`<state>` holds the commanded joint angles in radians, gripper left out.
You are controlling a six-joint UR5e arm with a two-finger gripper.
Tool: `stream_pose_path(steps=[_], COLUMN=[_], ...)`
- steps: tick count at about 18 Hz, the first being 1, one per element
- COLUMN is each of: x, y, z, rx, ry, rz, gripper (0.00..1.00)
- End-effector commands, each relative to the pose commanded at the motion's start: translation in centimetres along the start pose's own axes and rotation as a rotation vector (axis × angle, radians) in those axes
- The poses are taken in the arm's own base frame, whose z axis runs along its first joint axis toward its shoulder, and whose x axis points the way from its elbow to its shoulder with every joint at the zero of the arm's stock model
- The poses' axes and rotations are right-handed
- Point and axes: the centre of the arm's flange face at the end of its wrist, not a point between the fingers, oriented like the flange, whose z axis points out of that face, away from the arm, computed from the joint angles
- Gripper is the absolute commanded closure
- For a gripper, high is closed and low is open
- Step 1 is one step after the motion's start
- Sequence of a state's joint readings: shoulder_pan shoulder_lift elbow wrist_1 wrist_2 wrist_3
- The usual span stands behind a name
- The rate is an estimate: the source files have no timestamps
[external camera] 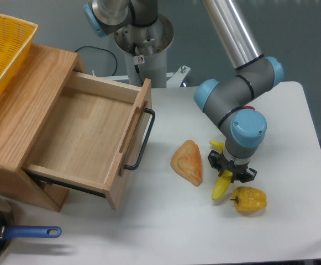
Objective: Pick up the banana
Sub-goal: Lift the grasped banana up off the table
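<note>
Banana (221, 186) right of centre, clamped between the gripper (230, 172) fingers, lower tip pointing down-left, upper end peeking out behind the wrist. Flanked by an orange-tan bread wedge (187, 162) to the left and a yellow bell pepper (249, 200) just below right. Open wooden drawer (88, 138) at left.

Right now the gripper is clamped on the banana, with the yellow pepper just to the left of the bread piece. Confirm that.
Not quite. In the fixed camera view the gripper is closed on the banana, but the yellow pepper sits to the right of the bread piece, beyond the banana's lower tip, not to its left.
</note>
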<state>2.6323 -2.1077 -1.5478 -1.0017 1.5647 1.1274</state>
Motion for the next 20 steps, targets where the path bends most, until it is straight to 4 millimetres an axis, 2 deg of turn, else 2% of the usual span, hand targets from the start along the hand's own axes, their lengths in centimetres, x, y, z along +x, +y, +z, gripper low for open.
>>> stream_pose_path(steps=[3,6,12,17,20], x=[0.1,0.3,0.3,1.9,2.6], y=[-1.3,-2.1,-2.3,-3.3,-3.4], z=[-1.6,-3.7,-7.4,-11.4,-12.1], rx=[0.013,0.025,0.028,0.037,0.03], ry=[-0.028,-0.061,-0.07,-0.103,-0.094], rz=[0.026,0.127,0.246,0.39,0.461], gripper=[0.63,0.63,0.63,0.64,0.64])
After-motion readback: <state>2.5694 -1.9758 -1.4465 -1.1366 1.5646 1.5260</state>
